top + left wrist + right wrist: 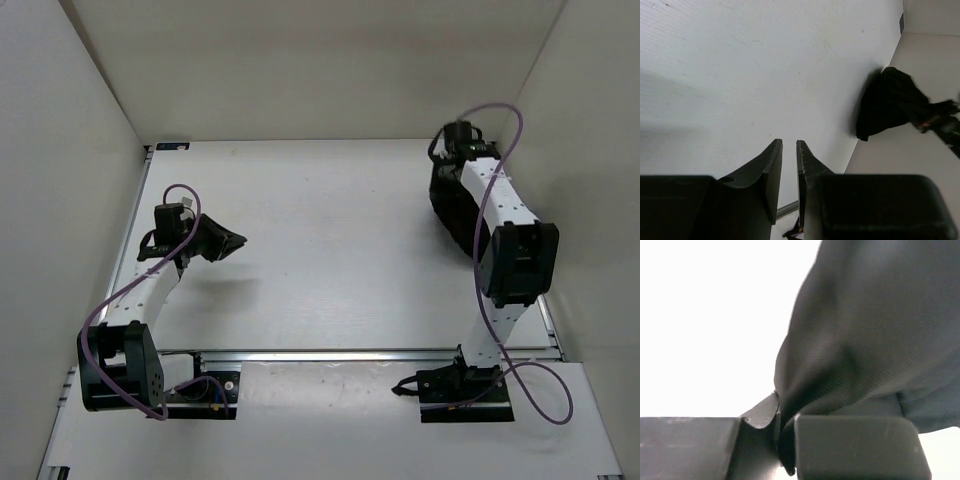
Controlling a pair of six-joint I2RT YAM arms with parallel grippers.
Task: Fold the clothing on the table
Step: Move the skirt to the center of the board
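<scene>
Top external: black clothing (pixel 449 212), crumpled matte bundle.

The clothing (pixel 452 208) hangs from the right gripper, over the right side of the counter (pixel 330 260). The left gripper (pixel 236 242) hangs over the left side, well apart.

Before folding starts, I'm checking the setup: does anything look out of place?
Yes. The skirt is not laid flat: it hangs in the air over the table's right side, the right gripper shut on a fold.

Matt clothing (pixel 865 330), seemingly woven; smooth table (pixel 330 260).
</scene>
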